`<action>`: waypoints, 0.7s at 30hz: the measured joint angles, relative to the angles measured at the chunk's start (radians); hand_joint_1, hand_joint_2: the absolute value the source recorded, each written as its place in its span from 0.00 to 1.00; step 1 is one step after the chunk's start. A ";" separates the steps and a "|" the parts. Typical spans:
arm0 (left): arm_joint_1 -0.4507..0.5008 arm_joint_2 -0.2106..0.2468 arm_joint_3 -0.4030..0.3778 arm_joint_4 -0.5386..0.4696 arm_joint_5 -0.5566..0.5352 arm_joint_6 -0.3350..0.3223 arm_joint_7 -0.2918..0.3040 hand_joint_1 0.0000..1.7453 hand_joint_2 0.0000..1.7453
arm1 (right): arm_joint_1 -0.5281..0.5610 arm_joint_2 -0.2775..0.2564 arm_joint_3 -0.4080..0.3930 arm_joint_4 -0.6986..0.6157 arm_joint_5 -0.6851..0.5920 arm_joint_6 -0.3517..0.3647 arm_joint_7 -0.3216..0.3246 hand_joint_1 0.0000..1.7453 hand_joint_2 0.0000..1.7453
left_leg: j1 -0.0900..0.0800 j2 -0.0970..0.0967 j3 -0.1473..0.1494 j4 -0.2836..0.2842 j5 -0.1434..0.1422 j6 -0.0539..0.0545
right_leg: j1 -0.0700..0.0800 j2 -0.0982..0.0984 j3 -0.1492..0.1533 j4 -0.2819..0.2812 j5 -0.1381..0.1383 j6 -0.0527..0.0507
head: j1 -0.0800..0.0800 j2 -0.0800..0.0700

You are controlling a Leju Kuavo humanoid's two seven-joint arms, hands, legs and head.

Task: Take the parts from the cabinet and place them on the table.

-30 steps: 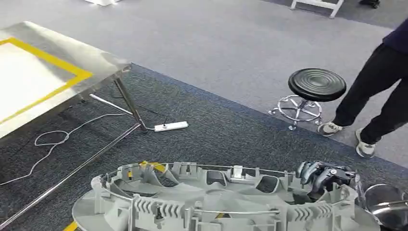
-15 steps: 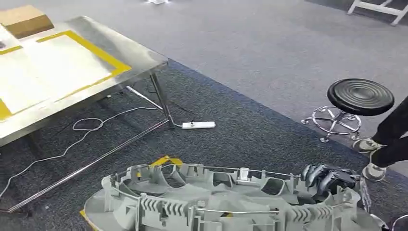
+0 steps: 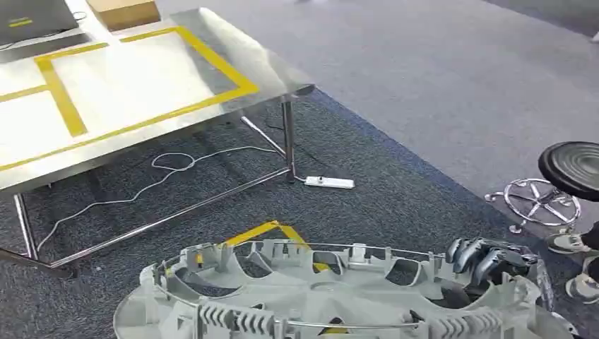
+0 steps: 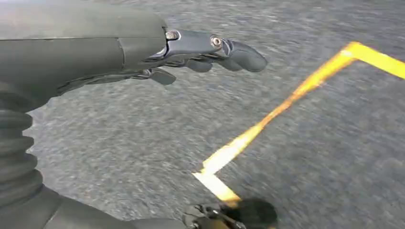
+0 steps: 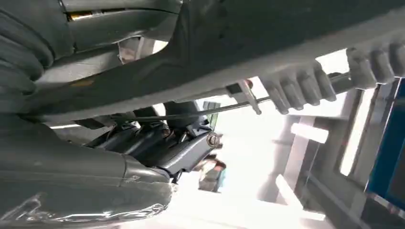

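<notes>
Swung round since the earlier frames, the head view now takes in more of the steel surface [image 3: 268, 67], while the stool [image 3: 576, 166] is pushed to the edge. A large grey ribbed part [image 3: 332, 300] is carried low before the body, gripped at its rim by the right hand [image 3: 487, 258], fingers [image 3: 463, 254] curled over it. The left hand [image 4: 200, 50] hangs empty over carpet, fingers nearly straight.

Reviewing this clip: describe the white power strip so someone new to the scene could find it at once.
Start at the steel table with yellow tape on its top. Follow its nearest corner leg down to the dark carpet; the power strip lies just beside that foot. It is a short white bar, unlike the thin white cable looping under the table.
</notes>
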 joint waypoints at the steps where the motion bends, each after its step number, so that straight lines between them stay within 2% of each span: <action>1: -0.003 0.003 0.001 0.000 0.003 0.006 0.006 0.00 1.00 | -0.002 -0.006 -0.003 0.000 0.000 0.002 0.006 1.00 1.00 | 0.002 -0.012 -0.001 0.000 0.002 0.005 | -0.002 0.032 -0.027 0.067 -0.038 0.002 | 0.002 0.000; 2: -0.005 0.004 0.002 0.000 0.004 0.008 0.007 0.00 1.00 | -0.003 -0.013 -0.006 0.000 0.002 0.006 0.012 1.00 1.00 | 0.002 -0.027 -0.002 0.000 0.003 0.007 | -0.002 0.043 -0.070 0.159 -0.081 0.005 | 0.005 0.000; 3: -0.006 0.003 0.002 0.000 0.005 0.007 0.007 0.00 1.00 | -0.005 -0.020 -0.007 0.000 0.006 0.009 0.017 1.00 1.00 | 0.002 -0.040 -0.003 0.000 0.003 0.007 | -0.002 0.046 -0.112 0.245 -0.114 0.008 | 0.005 0.000; 4: -0.004 0.002 0.002 0.000 0.006 0.007 0.007 0.00 1.00 | -0.006 -0.025 -0.007 0.000 0.010 0.010 0.021 1.00 1.00 | 0.002 -0.054 -0.003 0.001 0.004 0.007 | -0.002 0.046 -0.139 0.294 -0.123 0.008 | 0.004 0.000; 5: -0.002 0.001 0.002 0.000 0.006 0.007 0.006 0.00 1.00 | -0.008 -0.031 -0.007 0.000 0.014 0.010 0.023 1.00 1.00 | 0.002 -0.068 -0.002 0.001 0.004 0.007 | -0.003 0.046 -0.141 0.289 -0.105 0.008 | 0.004 0.000; 6: -0.002 0.000 0.002 0.000 0.005 0.005 0.006 0.00 1.00 | -0.010 -0.037 -0.007 -0.002 0.016 0.010 0.024 1.00 1.00 | 0.004 -0.082 -0.001 0.002 0.005 0.006 | -0.004 0.047 -0.122 0.243 -0.070 0.007 | 0.005 0.000; 7: -0.003 -0.003 0.002 0.000 0.005 0.001 0.001 0.00 1.00 | -0.012 -0.042 -0.008 -0.005 0.017 0.010 0.026 1.00 1.00 | 0.006 -0.098 0.001 0.003 0.005 0.004 | -0.007 0.055 -0.080 0.151 -0.016 0.007 | 0.004 0.000; 8: -0.006 -0.006 0.002 0.000 0.010 -0.004 -0.011 0.00 1.00 | -0.014 -0.045 -0.008 -0.010 0.018 0.010 0.027 1.00 1.00 | 0.008 -0.112 0.002 0.005 0.005 0.001 | -0.012 0.078 -0.035 0.057 0.030 0.009 | 0.005 0.000; 9: -0.011 -0.008 0.002 0.000 0.013 -0.010 -0.021 0.00 1.00 | -0.016 -0.047 -0.008 -0.012 0.018 0.011 0.027 1.00 1.00 | 0.009 -0.126 0.000 0.006 0.006 -0.006 | -0.020 0.129 -0.004 -0.010 0.037 0.013 | 0.005 0.000; 10: -0.019 -0.013 0.002 0.000 0.013 -0.014 -0.034 0.00 1.00 | -0.017 -0.047 -0.008 -0.013 0.018 0.011 0.028 1.00 1.00 | 0.005 -0.141 -0.009 0.016 0.005 -0.013 | -0.022 0.140 0.007 -0.036 0.028 0.010 | 0.004 0.000; 12: -0.024 -0.022 0.002 0.000 0.013 -0.014 -0.041 0.00 1.00 | -0.024 -0.047 -0.008 -0.014 0.019 0.011 0.029 1.00 1.00 | 0.012 -0.160 -0.022 0.008 0.017 -0.029 | -0.015 0.122 0.004 -0.021 0.030 -0.001 | 0.003 0.000; 14: -0.023 -0.023 0.002 0.000 0.013 -0.014 -0.042 0.00 1.00 | -0.027 -0.047 -0.008 -0.014 0.020 0.012 0.029 1.00 1.00 | 0.014 -0.175 -0.024 0.006 0.022 -0.038 | -0.013 0.107 0.003 -0.022 0.034 -0.010 | 0.003 0.000; 15: -0.023 -0.023 0.003 0.000 0.013 -0.014 -0.042 0.00 1.00 | -0.028 -0.047 -0.008 -0.014 0.020 0.013 0.029 1.00 1.00 | 0.015 -0.174 -0.027 0.008 0.019 -0.039 | -0.022 0.096 0.005 -0.030 0.038 -0.018 | 0.003 0.000; 16: -0.023 -0.029 0.002 0.000 0.013 -0.014 -0.044 0.00 1.00 | -0.032 -0.047 -0.008 -0.015 0.020 0.013 0.030 1.00 1.00 | 0.005 -0.111 -0.034 0.026 0.000 -0.044 | -0.018 0.084 0.006 -0.032 0.040 -0.025 | -0.001 0.000; 17: -0.028 -0.032 0.002 0.000 0.008 -0.015 -0.051 0.00 1.00 | -0.031 -0.047 -0.008 -0.017 0.019 0.013 0.029 1.00 1.00 | 0.005 -0.072 -0.060 0.078 -0.036 -0.047 | -0.017 0.072 0.006 -0.032 0.040 -0.032 | -0.009 0.000; 18: -0.033 -0.034 0.002 0.000 -0.007 -0.014 -0.059 0.00 1.00 | -0.031 -0.047 -0.008 -0.017 0.019 0.013 0.029 1.00 1.00 | 0.005 -0.051 -0.095 0.154 -0.077 -0.050 | -0.014 0.057 0.004 -0.032 0.040 -0.033 | -0.008 0.000; 19: -0.037 -0.036 0.000 0.000 -0.025 -0.011 -0.060 0.00 1.00 | -0.032 -0.047 -0.008 -0.017 0.018 0.013 0.029 1.00 1.00 | 0.006 -0.039 -0.133 0.237 -0.114 -0.051 | -0.012 0.041 0.003 -0.032 0.039 -0.035 | -0.010 0.000; 20: -0.039 -0.038 -0.003 0.000 -0.039 -0.004 -0.056 0.00 1.00 | -0.034 -0.047 -0.009 -0.016 0.017 0.014 0.029 1.00 1.00 | 0.006 -0.034 -0.161 0.301 -0.133 -0.052 | -0.010 0.027 0.002 -0.032 0.039 -0.035 | -0.009 0.000; 21: -0.039 -0.040 -0.008 0.000 -0.051 0.002 -0.044 0.00 1.00 | -0.039 -0.047 -0.009 -0.013 0.017 0.016 0.031 1.00 1.00 | 0.006 -0.034 -0.166 0.318 -0.127 -0.051 | -0.009 0.012 0.003 -0.032 0.038 -0.036 | -0.009 0.000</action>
